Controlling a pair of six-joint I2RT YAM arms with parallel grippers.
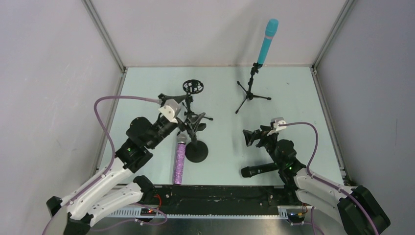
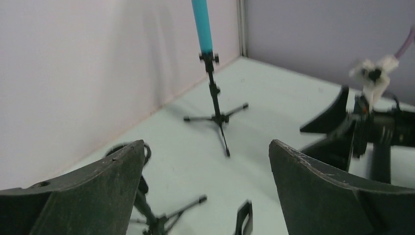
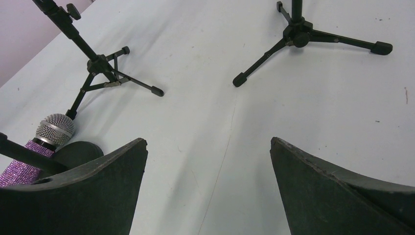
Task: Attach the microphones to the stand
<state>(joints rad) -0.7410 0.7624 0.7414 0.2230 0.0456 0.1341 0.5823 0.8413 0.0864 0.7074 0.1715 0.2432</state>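
Observation:
The cyan-blue microphone (image 1: 268, 41) stands clipped upright in a black tripod stand (image 1: 250, 93) at the back; both also show in the left wrist view, microphone (image 2: 202, 27) and stand (image 2: 218, 117). The purple glitter microphone (image 1: 179, 161) lies on the table near the front, its silver head (image 3: 55, 129) beside a round stand base (image 1: 196, 152). The black microphone (image 1: 259, 170) lies by the right arm. My left gripper (image 1: 190, 121) is open and empty above the round-base stand. My right gripper (image 1: 252, 137) is open and empty above bare table.
A second tripod stand with a ring-shaped holder (image 1: 193, 87) stands left of centre, its legs (image 3: 100, 66) showing in the right wrist view. A stand clip (image 2: 243, 218) shows below my left fingers. White walls enclose the table on three sides.

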